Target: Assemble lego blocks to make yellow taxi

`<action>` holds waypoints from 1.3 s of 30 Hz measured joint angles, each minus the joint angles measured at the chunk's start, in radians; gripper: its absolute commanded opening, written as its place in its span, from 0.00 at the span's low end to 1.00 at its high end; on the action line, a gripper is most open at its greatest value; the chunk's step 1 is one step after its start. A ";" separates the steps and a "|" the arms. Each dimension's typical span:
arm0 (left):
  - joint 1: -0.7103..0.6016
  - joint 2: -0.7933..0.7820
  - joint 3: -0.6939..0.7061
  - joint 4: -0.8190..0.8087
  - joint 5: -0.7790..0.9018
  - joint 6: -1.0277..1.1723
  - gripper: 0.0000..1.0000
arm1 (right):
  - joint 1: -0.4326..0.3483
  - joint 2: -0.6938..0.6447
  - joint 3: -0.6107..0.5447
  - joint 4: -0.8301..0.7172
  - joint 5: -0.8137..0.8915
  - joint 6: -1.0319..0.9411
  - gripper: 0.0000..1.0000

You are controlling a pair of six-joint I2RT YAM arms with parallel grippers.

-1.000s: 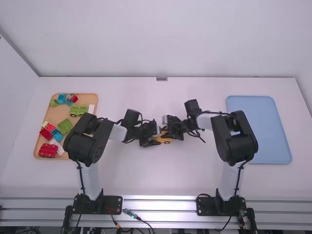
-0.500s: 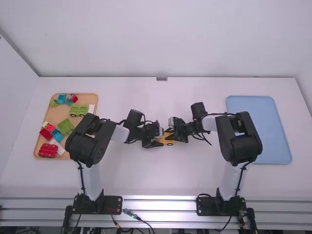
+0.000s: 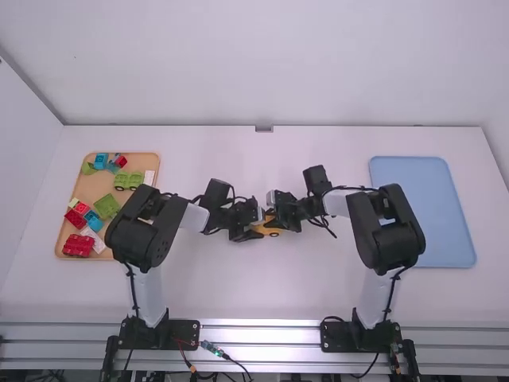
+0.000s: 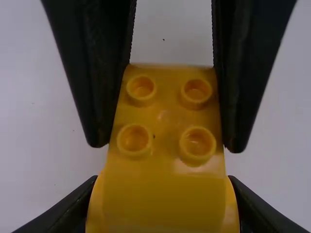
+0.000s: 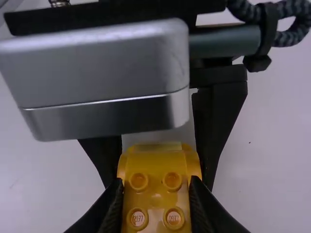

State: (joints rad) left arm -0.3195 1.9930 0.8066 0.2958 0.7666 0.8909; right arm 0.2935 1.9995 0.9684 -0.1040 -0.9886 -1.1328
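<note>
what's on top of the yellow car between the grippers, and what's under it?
On top: four bare studs where the right gripper holds it, a raised section at the left gripper. Under the yellow car: can't tell, its own body covers that.

High cam looks fwd/down from afar; wrist cams share yellow blocks [image 4: 165,170] close-up.

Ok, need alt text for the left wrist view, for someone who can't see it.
Two black grippers hold one yellow Lego build: the left gripper, at the bottom edge, has its wider near part, and the right gripper, entering from the top, has the far part, its four studs facing the camera. Behind is the white table.
</note>
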 measured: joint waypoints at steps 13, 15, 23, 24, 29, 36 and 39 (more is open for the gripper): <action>0.000 0.000 0.000 0.001 -0.001 0.000 0.09 | -0.058 0.000 -0.009 -0.007 0.024 0.003 0.99; 0.000 0.000 0.000 0.001 -0.001 0.000 0.09 | -0.061 -0.007 -0.010 -0.039 0.025 0.004 0.99; 0.000 0.000 0.000 0.000 -0.002 0.000 0.48 | -0.087 -0.160 -0.021 -0.142 0.029 -0.030 0.99; 0.000 0.000 0.000 0.000 -0.001 0.002 0.93 | -0.091 -0.175 -0.021 -0.136 0.029 -0.030 0.99; 0.000 0.000 0.000 -0.004 0.003 -0.005 0.99 | -0.093 -0.177 -0.021 -0.101 0.062 0.002 0.99; 0.000 -0.008 0.000 -0.025 -0.006 -0.005 0.99 | -0.116 -0.177 -0.021 -0.048 0.114 0.071 0.99; 0.006 -0.081 -0.009 -0.127 -0.081 0.000 0.99 | -0.138 -0.177 -0.021 -0.039 0.134 0.116 0.99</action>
State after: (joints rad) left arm -0.3134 1.9118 0.7975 0.1692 0.6857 0.8913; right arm 0.1551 1.8229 0.9478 -0.1429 -0.8543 -1.0164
